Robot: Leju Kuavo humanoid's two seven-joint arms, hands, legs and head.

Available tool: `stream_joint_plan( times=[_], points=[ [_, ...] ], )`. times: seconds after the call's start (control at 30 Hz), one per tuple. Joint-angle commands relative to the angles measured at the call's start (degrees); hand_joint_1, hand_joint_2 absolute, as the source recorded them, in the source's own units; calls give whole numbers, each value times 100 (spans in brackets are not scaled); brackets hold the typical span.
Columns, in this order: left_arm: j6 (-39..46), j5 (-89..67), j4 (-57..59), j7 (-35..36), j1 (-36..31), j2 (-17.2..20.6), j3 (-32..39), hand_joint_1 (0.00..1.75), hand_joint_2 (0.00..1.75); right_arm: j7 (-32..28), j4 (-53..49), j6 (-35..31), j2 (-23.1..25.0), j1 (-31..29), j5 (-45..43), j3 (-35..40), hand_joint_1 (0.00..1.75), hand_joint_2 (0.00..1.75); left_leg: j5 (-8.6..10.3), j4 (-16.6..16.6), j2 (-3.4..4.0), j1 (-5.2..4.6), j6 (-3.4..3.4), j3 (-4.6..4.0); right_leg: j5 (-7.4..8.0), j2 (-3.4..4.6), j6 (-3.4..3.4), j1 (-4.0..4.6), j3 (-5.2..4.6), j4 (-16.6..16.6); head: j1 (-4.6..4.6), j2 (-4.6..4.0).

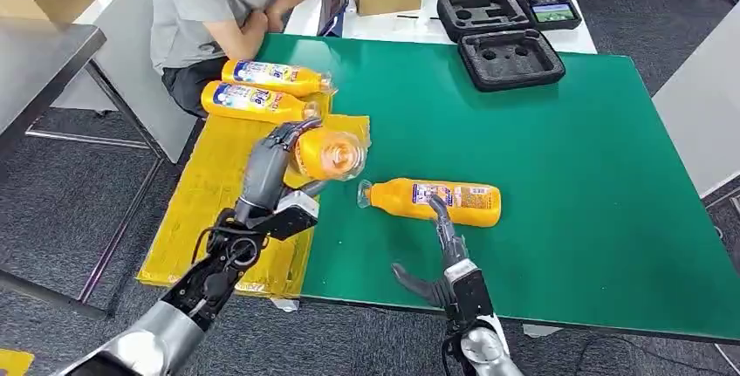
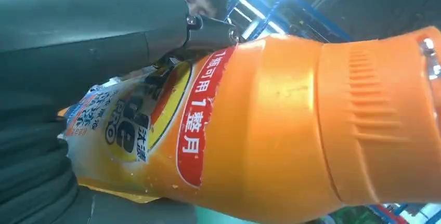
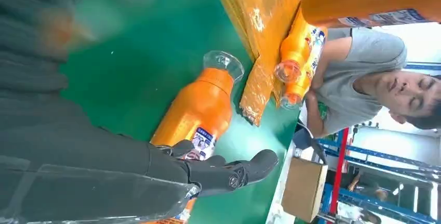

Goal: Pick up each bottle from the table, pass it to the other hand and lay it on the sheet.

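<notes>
Left robot hand (image 1: 281,151) clamped on held bottle (image 1: 330,154), lifted above yellow sheet (image 1: 218,186). Right robot hand (image 1: 441,258) empty, fingers spread – just beside last bottle (image 1: 434,201) lying on green tabletop (image 1: 593,175). Risk: held bottle rolls into two laid bottles (image 1: 266,88) if released high.

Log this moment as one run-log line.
left hand: holds bottle over yellow sheet | right hand: open, near bottle on table | two bottles on sheet
</notes>
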Motion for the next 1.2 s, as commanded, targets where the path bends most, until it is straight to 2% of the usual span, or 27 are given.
stream_joint_plan(
  times=[0.03, 0.3, 0.33, 0.43, 0.5, 0.53, 0.63, 0.77, 1.03, 1.2],
  points=[
    [264, -801, 306, 420, -382, 716, -208, 175, 175, -5, 192, 165, 67, -198, -45, 14, 0, 175, -8, 0, 15, 1, 1, 17, -4, 11, -9, 3, 13, 0, 0, -2],
    [245, -1808, 798, 1098, -523, 1597, -102, 175, 175, -5, 512, 339, 134, -437, -235, 164, 0, 175, -4, -4, 24, 14, -2, 16, 1, 21, -9, 14, 8, 0, 0, 0],
    [182, -1872, 820, 1209, -486, 1688, -65, 175, 175, -5, 580, 332, 164, -490, -264, 174, 0, 175, -22, 3, 42, 18, 0, 51, -10, 35, -21, 22, 37, 4, 0, 0],
    [-30, -2236, 992, 1606, -504, 1872, -125, 175, 175, -5, 654, 320, 178, -504, -344, 150, 0, 175, -2, -6, 23, 21, -6, 18, 0, 21, -8, 21, 11, 0, 0, 0],
    [-30, -2236, 992, 1606, -504, 1872, -125, 175, 175, -5, 654, 320, 178, -504, -344, 150, 0, 175, -1, -5, 13, 22, -6, 17, -2, 11, -8, 22, 12, 0, 0, 0],
    [-74, -2413, 1124, 1794, -543, 1911, -168, 175, 175, -5, 633, 328, 158, -457, -368, 145, 0, 175, -11, -2, 17, 26, -4, 37, -11, 13, -14, 27, 32, 1, 0, 0],
    [-147, -2833, 1414, 2250, -632, 1962, -260, 175, 175, -5, 658, 346, 162, -460, -394, 156, 0, 175, 3, -5, 6, 25, -6, 10, -2, 4, -7, 23, 8, 0, 0, 0],
    [-352, -3173, 1662, 2501, -675, 1953, -373, 175, 175, -5, 683, 360, 157, -468, -422, 154, 0, 175, -7, 0, 12, 26, -4, 29, -10, 9, -13, 25, 28, 2, 2, 0],
    [-1197, -2984, 1978, 1692, -749, 1428, -734, 175, 175, -5, 651, 359, 117, -463, -450, 181, 0, 175, 3, -3, -10, 24, -5, 12, -7, -11, -7, 22, 14, -1, 2, 0],
    [-1277, -2943, 1983, 1565, -766, 1415, -787, 175, 175, -5, 639, 364, 115, -449, -442, 187, 0, 175, 0, -1, -8, 22, -4, 16, -9, -9, -10, 21, 18, 1, 2, 0]
  ],
)
